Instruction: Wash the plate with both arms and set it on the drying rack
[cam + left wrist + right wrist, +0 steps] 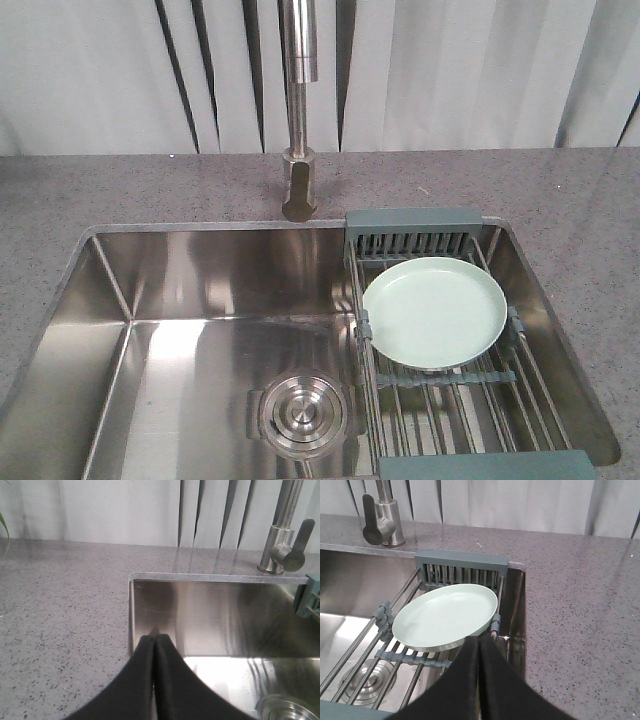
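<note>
Plate (434,311) lies face up on the drying rack (450,350), toward the rack's far end, just in front of the grey-blue end piece with the slotted wall. Rack spans the right side of the sink (180,300) — steel rods running front to back, plastic cross straps under and beside the plate. Plate is pale mint green, glossy, nothing on it.

Drain (300,412) sits in the sink floor, left of the rack and nearer the front. Faucet (298,110) rises from the speckled grey surface (100,190) behind the sink, about centre.

Left gripper (154,640) — jaws pressed together, tips touching, nothing between them. It hangs short of the sink's near side, pointing almost level toward the sink's left part; well apart from the plate.

Right gripper (479,642) — jaws likewise closed tip to tip, holding nothing. Its tips appear just at the plate's near right edge in the wrist view; whether they touch the rim I cannot tell. Neither arm shows in the front view.

Pale vertical blinds (450,70) behind the surface.
</note>
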